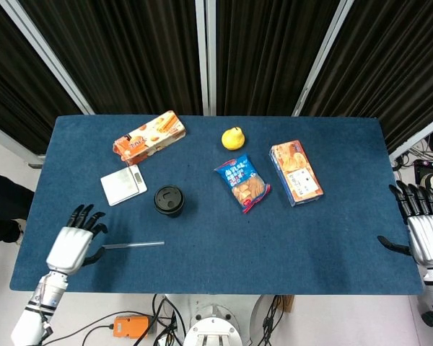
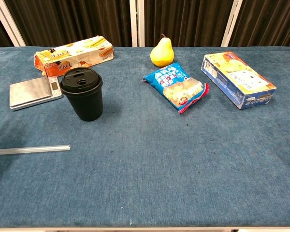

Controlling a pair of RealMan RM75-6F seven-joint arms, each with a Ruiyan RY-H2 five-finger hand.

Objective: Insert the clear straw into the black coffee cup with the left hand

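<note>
The clear straw (image 1: 133,245) (image 2: 30,150) lies flat on the blue table, near its front left. The black coffee cup (image 1: 169,200) (image 2: 82,93) stands upright with its lid on, behind and to the right of the straw. My left hand (image 1: 73,243) hovers over the table's left part, just left of the straw's end, fingers spread and holding nothing. My right hand (image 1: 423,233) is off the table's right edge, fingers spread and empty. Neither hand shows in the chest view.
A small silver scale (image 1: 123,184) sits left of the cup, with an orange biscuit box (image 1: 149,135) behind it. A yellow pear (image 1: 233,138), a blue snack bag (image 1: 242,182) and a blue-orange box (image 1: 296,172) lie to the right.
</note>
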